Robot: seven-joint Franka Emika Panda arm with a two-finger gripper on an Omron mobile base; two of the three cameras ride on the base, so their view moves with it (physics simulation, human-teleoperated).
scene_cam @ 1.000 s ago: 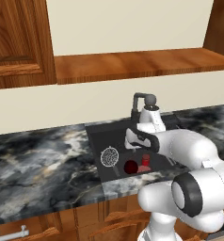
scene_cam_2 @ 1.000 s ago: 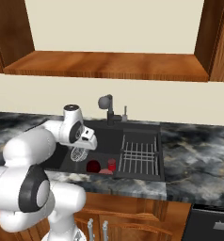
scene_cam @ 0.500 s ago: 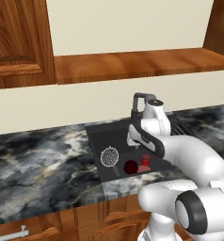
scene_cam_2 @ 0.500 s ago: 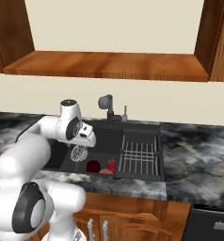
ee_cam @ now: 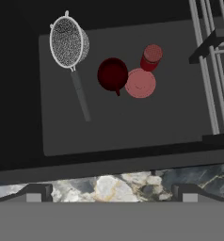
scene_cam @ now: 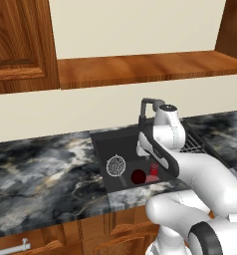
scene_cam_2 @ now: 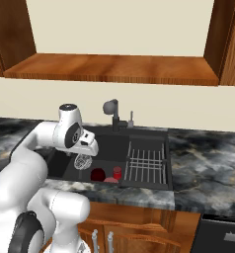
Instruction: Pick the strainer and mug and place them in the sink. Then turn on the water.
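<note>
Silvery wire-mesh strainer [ee_cam: 68,42] and dark red mug [ee_cam: 112,74] already in black sink [ee_cam: 132,127]. Tool [ee_cam: 112,196] wide, empty. Might bump dark faucet [scene_cam_2: 111,107], miss handle.

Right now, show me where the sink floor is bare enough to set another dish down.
The sink floor is bare along its near edge, between the strainer handle's end and the wire rack, and below the mug. It is crowded at the far middle, where the mug, a pink disc and a red cup cluster beside the strainer.
</note>
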